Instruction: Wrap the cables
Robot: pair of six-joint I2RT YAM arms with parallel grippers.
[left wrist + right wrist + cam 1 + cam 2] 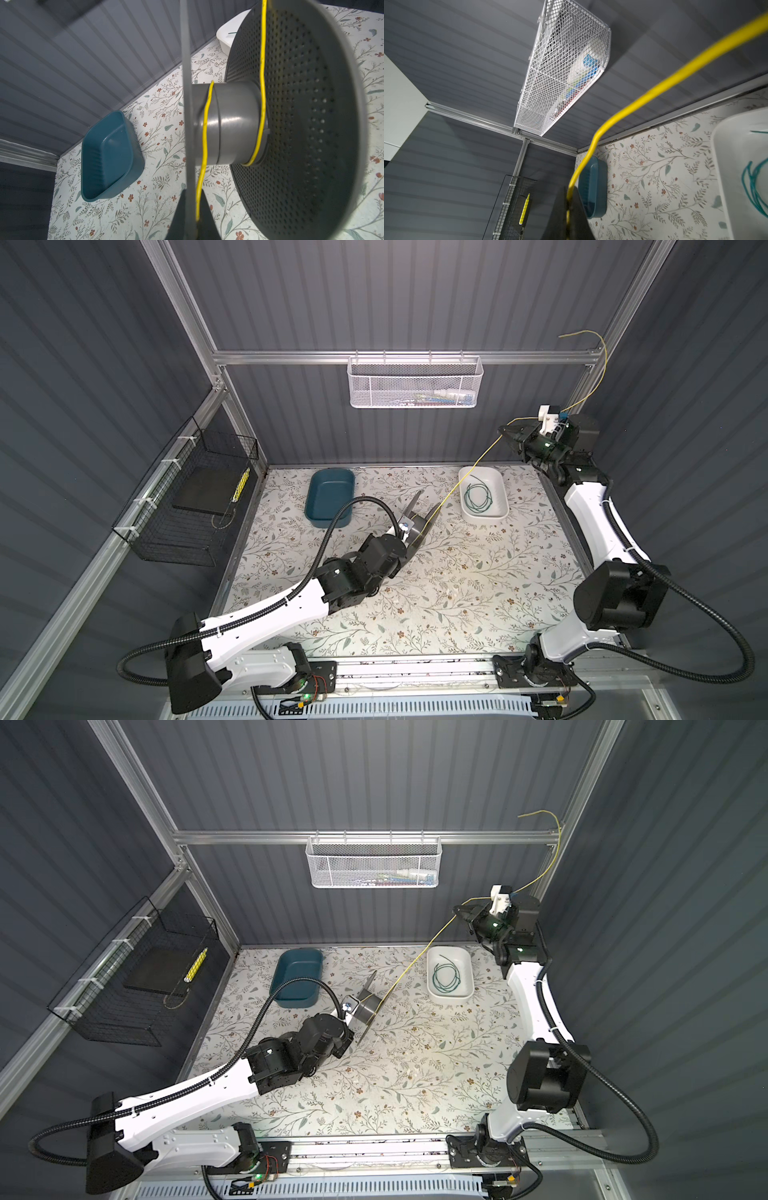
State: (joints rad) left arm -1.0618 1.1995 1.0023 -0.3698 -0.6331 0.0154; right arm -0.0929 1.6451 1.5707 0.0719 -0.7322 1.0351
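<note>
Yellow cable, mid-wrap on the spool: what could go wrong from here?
1. The yellow cable makes only a couple of loose, spread turns on the spool; slack could let them spring off.
2. Its free tail arcs up past the frame rail beyond the right gripper and might snag there.
3. The left gripper pinches just the spool's thin flange, so a hard pull may twist it.

- We see the left gripper (409, 542) holding the spool (419, 526).
- We see the yellow cable (482, 457) run from the spool through the closed right gripper (507, 433).
- We see the green cable (478, 495) coiled in the white tray (486, 515).
</note>
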